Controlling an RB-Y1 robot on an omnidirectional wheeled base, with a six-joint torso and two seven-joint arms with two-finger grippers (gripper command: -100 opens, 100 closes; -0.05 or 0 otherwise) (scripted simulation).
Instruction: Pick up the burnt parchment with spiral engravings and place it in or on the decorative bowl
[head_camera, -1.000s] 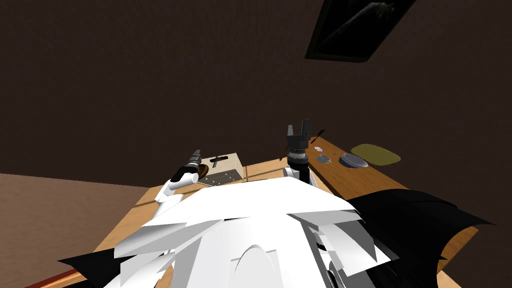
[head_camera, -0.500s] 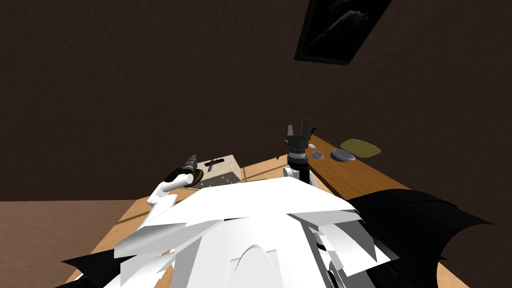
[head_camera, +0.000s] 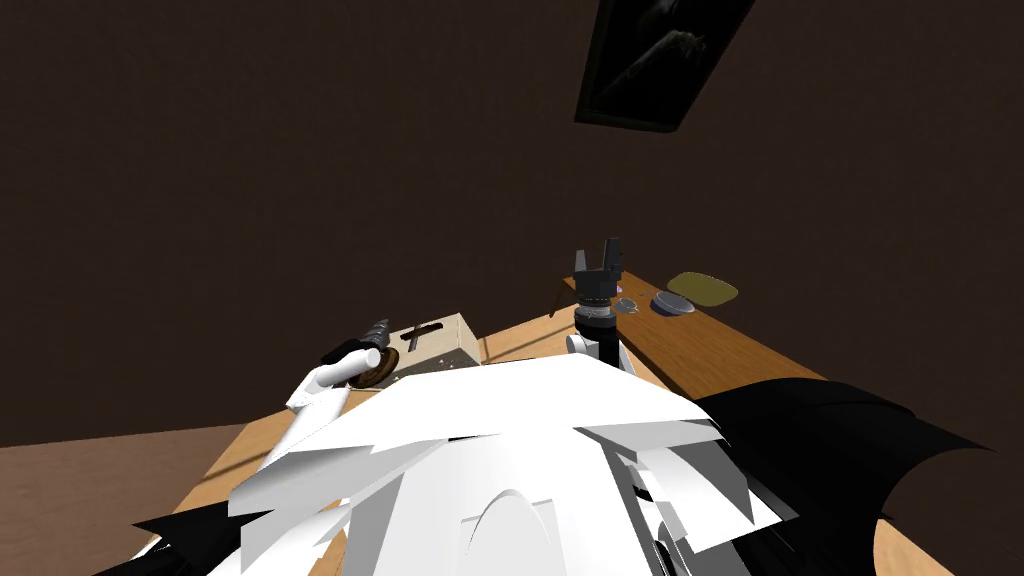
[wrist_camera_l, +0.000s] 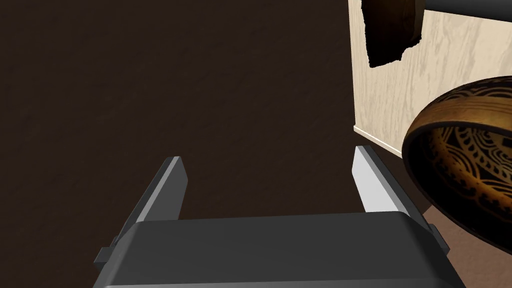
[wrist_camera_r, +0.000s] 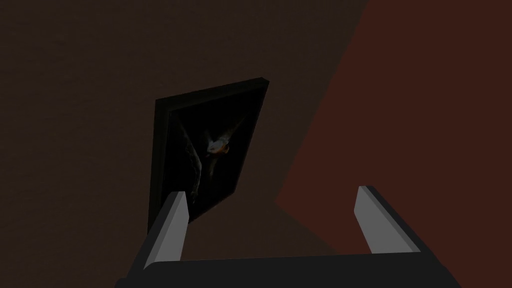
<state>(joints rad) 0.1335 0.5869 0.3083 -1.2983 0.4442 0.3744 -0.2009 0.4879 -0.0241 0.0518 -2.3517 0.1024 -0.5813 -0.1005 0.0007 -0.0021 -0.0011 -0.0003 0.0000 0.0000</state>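
We have turned — the worktop (head_camera: 700, 350) sits further left; left claw (wrist_camera_l: 267, 157) released, just beside the bowl (wrist_camera_l: 465, 170); right claw (wrist_camera_r: 271, 192) released, raised.

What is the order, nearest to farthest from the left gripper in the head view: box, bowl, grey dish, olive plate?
1. Bowl, right beside the left gripper.
2. Box, just past the bowl.
3. Grey dish, across the table, right side.
4. Olive plate, beyond the dish.
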